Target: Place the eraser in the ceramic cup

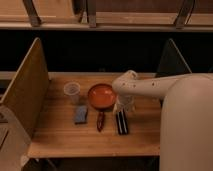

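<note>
While the gripper [124, 106] hangs at the eraser's [121, 123] twelve o'clock, its state impossible to tell, the cup [72, 90] stands at nine o'clock of the bowl [102, 96].

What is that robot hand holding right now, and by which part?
It cannot be told. The gripper is down at the far end of the eraser, which lies flat on the table; whether it grips it is hidden.

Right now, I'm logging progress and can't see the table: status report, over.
Gripper low, at far end of eraser. Eraser flat on table, not in ceramic cup. Orange bowl sits between eraser and cup.
</note>
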You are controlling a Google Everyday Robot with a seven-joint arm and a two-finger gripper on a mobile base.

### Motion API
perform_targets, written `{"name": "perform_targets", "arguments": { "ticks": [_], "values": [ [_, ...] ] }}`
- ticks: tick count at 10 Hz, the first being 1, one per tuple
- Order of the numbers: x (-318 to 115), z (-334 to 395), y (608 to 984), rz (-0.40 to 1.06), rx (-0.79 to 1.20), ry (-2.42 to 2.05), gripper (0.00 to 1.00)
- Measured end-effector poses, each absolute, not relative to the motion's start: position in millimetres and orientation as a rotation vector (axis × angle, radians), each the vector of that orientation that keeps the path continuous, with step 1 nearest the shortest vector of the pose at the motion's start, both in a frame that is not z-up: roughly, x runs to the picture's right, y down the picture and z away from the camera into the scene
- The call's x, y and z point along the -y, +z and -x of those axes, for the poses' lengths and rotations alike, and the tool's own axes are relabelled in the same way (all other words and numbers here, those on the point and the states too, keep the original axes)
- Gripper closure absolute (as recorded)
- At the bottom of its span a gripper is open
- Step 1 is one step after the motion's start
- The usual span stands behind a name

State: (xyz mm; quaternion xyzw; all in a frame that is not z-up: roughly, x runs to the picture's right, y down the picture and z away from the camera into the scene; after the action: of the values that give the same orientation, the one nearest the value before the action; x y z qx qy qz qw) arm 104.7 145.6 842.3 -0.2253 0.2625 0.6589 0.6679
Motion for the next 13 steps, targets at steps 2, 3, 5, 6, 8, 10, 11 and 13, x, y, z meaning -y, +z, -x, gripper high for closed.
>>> {"name": "perform_targets", "arguments": {
  "ticks": [2,3,5,6,8,10,11,13],
  "values": [
    [-150,-95,857,0.540,-0.584,1.457,0.35],
    [-153,-93,863,0.556,-0.585,1.449,0.35],
    [-163,-95,871,0.584,-0.604,1.451,0.35],
    [-167,-101,874,0.593,-0.619,1.461,0.35],
    [-172,-107,877,0.601,-0.632,1.479,0.38],
    [-171,-111,877,0.603,-0.620,1.504,0.57],
    [-172,-112,876,0.605,-0.616,1.513,0.66],
    [-175,-115,875,0.614,-0.608,1.535,0.87]
  ]
}}
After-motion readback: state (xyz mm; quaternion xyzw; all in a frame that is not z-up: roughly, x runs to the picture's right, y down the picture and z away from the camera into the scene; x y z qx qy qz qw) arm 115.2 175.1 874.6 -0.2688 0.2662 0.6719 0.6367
